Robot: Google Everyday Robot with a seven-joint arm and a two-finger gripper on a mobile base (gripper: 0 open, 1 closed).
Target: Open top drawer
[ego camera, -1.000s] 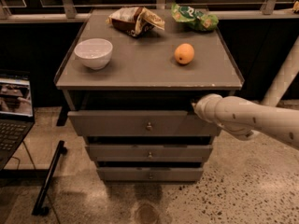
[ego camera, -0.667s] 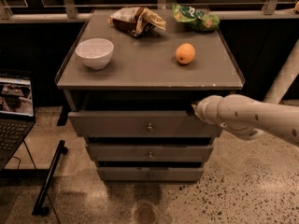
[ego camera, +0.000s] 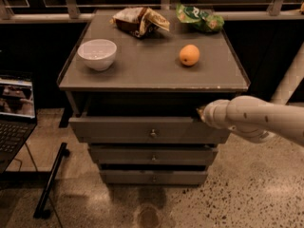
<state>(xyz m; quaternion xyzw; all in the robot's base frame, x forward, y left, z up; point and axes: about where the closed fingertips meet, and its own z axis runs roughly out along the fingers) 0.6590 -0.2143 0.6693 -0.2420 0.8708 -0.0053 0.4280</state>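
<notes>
The top drawer (ego camera: 118, 129) is a wide grey panel with a small round metal knob (ego camera: 153, 134) at its centre. It stands pulled out a little, with a dark gap above its front. Two shorter grey drawers (ego camera: 153, 156) sit below it. My gripper (ego camera: 201, 113) is at the drawer's upper right corner, at the end of my white arm (ego camera: 256, 120) coming in from the right. Its tip is largely hidden behind the arm.
On the cabinet top (ego camera: 152, 68) are a white bowl (ego camera: 97, 54), an orange (ego camera: 189, 55), a brown snack bag (ego camera: 140, 20) and a green snack bag (ego camera: 200, 17). A laptop (ego camera: 14, 113) stands at the left. A dark bar (ego camera: 50, 182) lies on the floor.
The view of the cabinet is about the same. The drawer and my gripper have come out a little further.
</notes>
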